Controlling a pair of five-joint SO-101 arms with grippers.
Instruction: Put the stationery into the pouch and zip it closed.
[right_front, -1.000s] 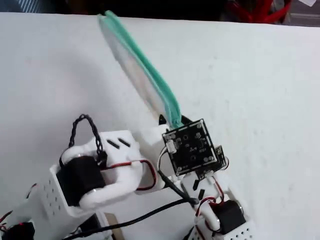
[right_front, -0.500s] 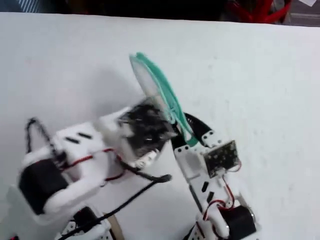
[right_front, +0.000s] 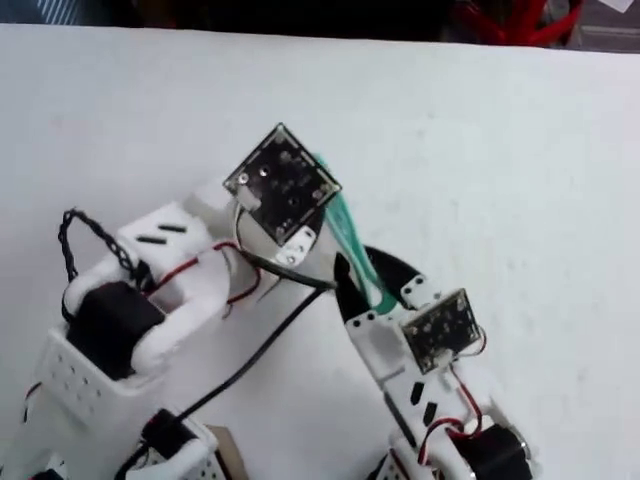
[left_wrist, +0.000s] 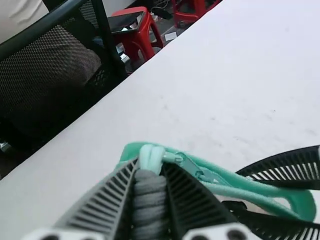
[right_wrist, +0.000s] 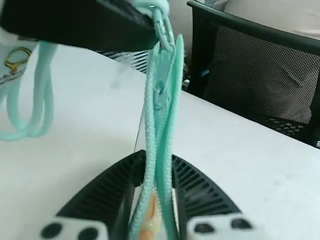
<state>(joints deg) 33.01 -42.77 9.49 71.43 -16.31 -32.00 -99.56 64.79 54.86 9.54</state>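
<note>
**Between the arms: pouch (right_front: 358, 250) gripped at both ends**

Overhead, the green pouch is showing as a thin strip above the table (right_front: 520, 150). The left wrist view is revealing the left claw (left_wrist: 150, 162) pinching the zip pull (left_wrist: 151, 154). The right wrist view is showing the right claw (right_wrist: 155, 167) clamping the pouch's edge.

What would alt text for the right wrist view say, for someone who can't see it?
A mint-green pouch is held edge-on between two black grippers: the right gripper clamps one end and the left gripper pinches the zip pull. A mint cord loop hangs nearby over the white table; a black mesh chair stands behind.
</note>
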